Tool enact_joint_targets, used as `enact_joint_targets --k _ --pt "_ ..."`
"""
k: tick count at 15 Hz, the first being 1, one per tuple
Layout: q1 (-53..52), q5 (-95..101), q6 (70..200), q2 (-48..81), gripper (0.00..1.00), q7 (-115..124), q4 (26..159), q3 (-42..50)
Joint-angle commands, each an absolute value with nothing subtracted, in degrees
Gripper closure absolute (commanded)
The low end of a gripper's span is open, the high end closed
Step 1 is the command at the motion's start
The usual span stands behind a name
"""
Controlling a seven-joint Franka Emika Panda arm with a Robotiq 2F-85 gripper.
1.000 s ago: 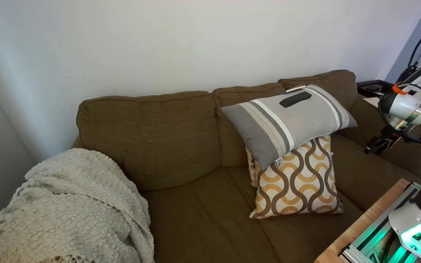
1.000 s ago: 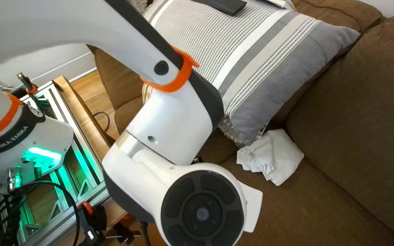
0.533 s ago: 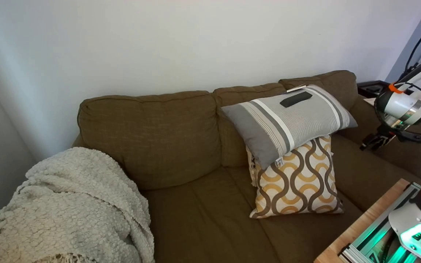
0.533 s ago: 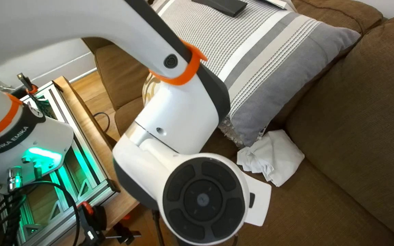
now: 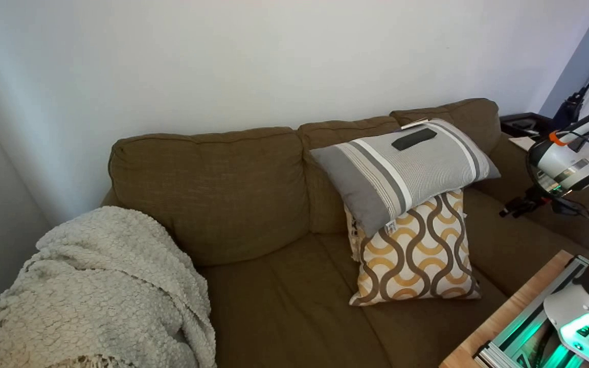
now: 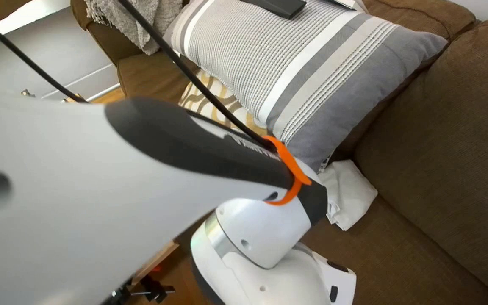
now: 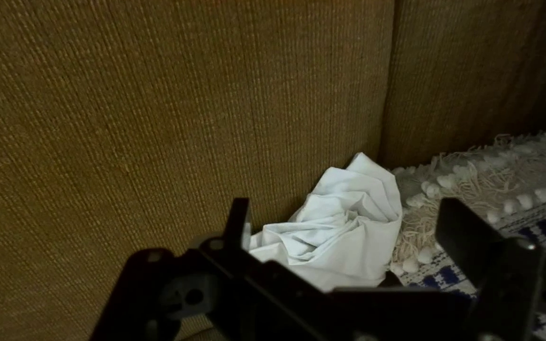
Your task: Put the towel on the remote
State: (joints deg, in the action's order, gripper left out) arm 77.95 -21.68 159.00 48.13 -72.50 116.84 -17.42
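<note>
I am reading the step in hand as pre-grasp. The towel (image 7: 344, 227) is lying crumpled at the back edge of the counter (image 5: 279, 312), here a couch seat, near the backrest (image 6: 434, 131) and just beside a fringed pillow (image 7: 519, 195). My jaws are standing wide apart and are gripping nothing; in the wrist view the cloth is showing between them, but I am not managing to tell how high they are hanging over it. My arm (image 6: 163, 186) is hiding part of the towel in an exterior view.

The remote (image 5: 414, 138) is resting on top of the striped pillow (image 5: 422, 171), also toward the back edge, raised above the counter. It is lying uncovered, so the covering step is waiting.

Next move, judging from here: it is calling for a descent with the jaws straddling a raised fold, then a squeeze on a thick bunch rather than a single layer. The fringe (image 7: 417, 229) is looking like the main snag risk. After that I am expecting to need a lift high enough for clearing the striped pillow's edge, then a soft drape over the remote; that pillow is probably giving under pressure, and the remote could be sliding if pushed.
</note>
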Motion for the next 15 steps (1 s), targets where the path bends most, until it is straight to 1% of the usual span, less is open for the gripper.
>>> enact_joint_targets --k 1,3,4,6,9,11,15 --pt "78.13 -17.81 152.62 57.28 0.00 -74.20 104.90 -17.56" --pt "76.08 -16.67 148.62 59.58 0.00 -72.64 100.16 -16.50" --pt "77.16 -18.12 152.05 56.00 0.00 -73.09 105.88 -17.21" --pt "76.24 -17.85 150.16 58.15 0.00 -73.19 102.35 -16.97" --pt "75.92 -17.67 150.09 58.93 0.00 -73.17 101.33 -16.88" --pt "78.05 -19.47 150.49 62.41 0.00 -75.33 97.66 -19.88" --pt "77.69 -20.42 149.46 69.17 0.00 -76.68 88.71 -22.44"
